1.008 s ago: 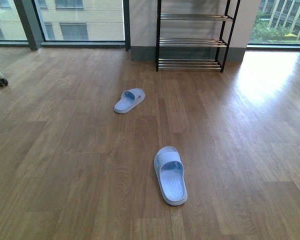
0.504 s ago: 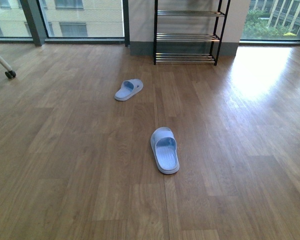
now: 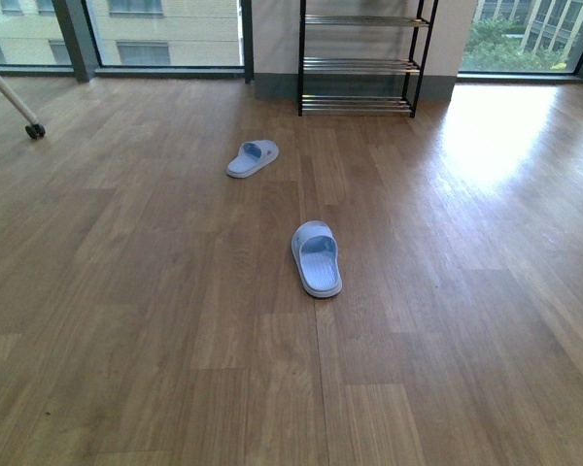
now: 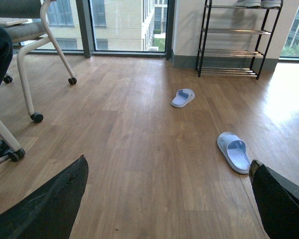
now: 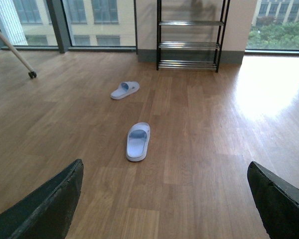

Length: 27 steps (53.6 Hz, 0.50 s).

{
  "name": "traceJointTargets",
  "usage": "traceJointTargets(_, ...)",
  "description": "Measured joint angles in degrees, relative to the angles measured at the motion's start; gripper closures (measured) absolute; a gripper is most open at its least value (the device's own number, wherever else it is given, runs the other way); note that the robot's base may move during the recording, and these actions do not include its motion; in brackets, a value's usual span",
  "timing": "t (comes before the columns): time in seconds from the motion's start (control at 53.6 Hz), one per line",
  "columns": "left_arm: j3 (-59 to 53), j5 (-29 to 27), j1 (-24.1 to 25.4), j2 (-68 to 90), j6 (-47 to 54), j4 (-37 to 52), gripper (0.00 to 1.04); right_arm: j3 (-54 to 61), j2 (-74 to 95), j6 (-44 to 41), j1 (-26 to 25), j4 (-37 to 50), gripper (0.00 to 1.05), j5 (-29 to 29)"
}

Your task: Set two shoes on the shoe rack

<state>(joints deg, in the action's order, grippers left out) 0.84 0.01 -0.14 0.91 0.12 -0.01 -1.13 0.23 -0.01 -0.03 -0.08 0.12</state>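
The left gripper [image 4: 167, 164] and right gripper [image 5: 164, 164] are spread, empty; the nearer blue slide [image 3: 317, 259] may be skidded, not grasped.

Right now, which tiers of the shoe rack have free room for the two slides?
The three lower tiers of the shoe rack are bare across their whole width. The top tier, seen from the left wrist, already holds shoes. The floor before the rack holds the two slides.
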Motion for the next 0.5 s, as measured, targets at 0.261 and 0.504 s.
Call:
traceJointTargets(0.261, 0.00, 0.00, 0.00, 0.00, 0.00, 0.00, 0.09, 0.00, -0.02, 0.00, 0.00, 0.00, 0.09, 0.00)
traceJointTargets(0.504, 0.00, 0.00, 0.00, 0.00, 0.00, 0.00, 0.09, 0.00, -0.02, 0.00, 0.00, 0.00, 0.09, 0.00)
